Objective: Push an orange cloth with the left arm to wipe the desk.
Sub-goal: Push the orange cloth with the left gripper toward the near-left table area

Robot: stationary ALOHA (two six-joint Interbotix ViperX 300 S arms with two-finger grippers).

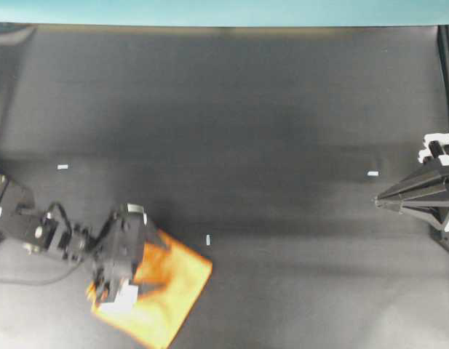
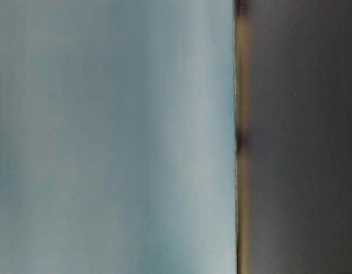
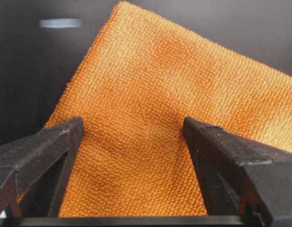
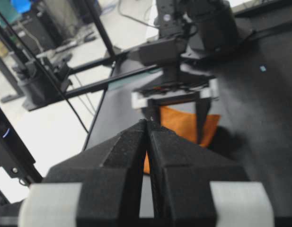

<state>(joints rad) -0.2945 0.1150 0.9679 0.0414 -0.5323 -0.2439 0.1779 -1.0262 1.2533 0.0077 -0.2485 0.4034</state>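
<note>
Overhead view puts the orange cloth at lower left on the black surface, the left gripper over it with jaws spread wide, gripping nothing. Wiping looks underway; next, keep pressing and sweep across bare surface. The right gripper is closed, empty.

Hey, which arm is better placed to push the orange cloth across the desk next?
Left. The left gripper is over the orange cloth with fingers open astride it; the right gripper sits shut, far across the desk.

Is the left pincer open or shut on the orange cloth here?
Open. The left pincer has its fingers spread wide, pressing down on the orange cloth, with fabric showing between them, not pinched.
</note>
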